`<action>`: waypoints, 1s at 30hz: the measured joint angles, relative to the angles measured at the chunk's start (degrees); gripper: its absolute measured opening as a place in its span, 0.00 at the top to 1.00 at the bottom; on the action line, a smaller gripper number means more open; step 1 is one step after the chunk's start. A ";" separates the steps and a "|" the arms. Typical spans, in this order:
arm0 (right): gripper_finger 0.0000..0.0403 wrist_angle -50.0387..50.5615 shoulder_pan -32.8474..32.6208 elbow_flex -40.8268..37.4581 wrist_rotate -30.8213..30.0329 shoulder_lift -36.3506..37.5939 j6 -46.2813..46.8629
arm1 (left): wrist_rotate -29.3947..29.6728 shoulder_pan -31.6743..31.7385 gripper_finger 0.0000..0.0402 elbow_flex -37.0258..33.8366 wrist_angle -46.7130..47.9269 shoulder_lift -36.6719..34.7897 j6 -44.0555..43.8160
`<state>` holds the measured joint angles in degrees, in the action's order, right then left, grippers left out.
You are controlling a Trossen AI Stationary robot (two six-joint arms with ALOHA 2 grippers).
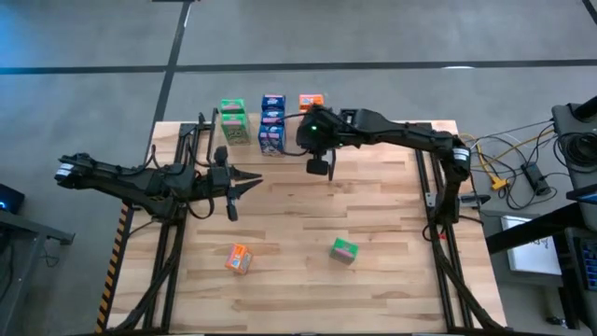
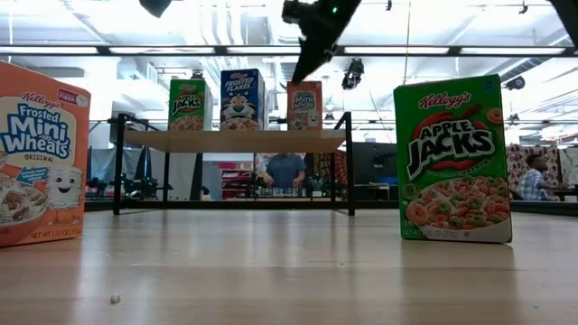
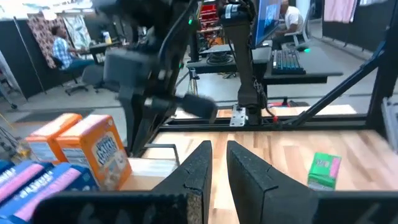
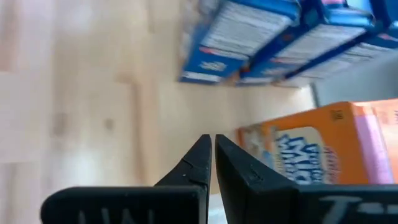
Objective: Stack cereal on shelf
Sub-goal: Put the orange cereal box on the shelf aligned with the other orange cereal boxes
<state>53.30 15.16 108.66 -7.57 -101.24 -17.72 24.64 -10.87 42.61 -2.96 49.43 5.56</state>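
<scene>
The shelf (image 1: 270,126) stands at the far edge of the table (image 1: 298,280), carrying green boxes (image 1: 233,121), blue boxes (image 1: 271,123) and two orange boxes (image 1: 311,101) in a row; the shelf end beyond the orange boxes is bare. The right gripper (image 1: 320,166) hangs just in front of the shelf near those orange boxes, its fingers pressed together and holding nothing. The left gripper (image 1: 250,183) waits near the shelf's green end, out over the table, jaws nearly together and empty. Well apart from the shelf, toward the near edge, an orange cereal box (image 1: 239,259) and a green cereal box (image 1: 344,249) stand alone, with wide bare wood between them and the shelf.
</scene>
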 joint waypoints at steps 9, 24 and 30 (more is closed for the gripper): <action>0.97 -7.66 -3.89 -11.36 5.29 9.89 1.25 | -1.66 -3.41 0.92 0.00 -0.02 0.88 -9.97; 0.97 -36.81 -8.23 -44.34 6.16 30.31 1.18 | -1.68 -7.35 0.92 0.00 1.09 7.52 -35.98; 0.97 -48.29 -8.17 -52.71 9.57 36.68 0.18 | -1.70 -8.63 0.92 1.99 6.81 11.28 -46.22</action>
<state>5.00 6.98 55.95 2.00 -64.56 -17.54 22.94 -19.51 44.60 3.85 60.71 -40.66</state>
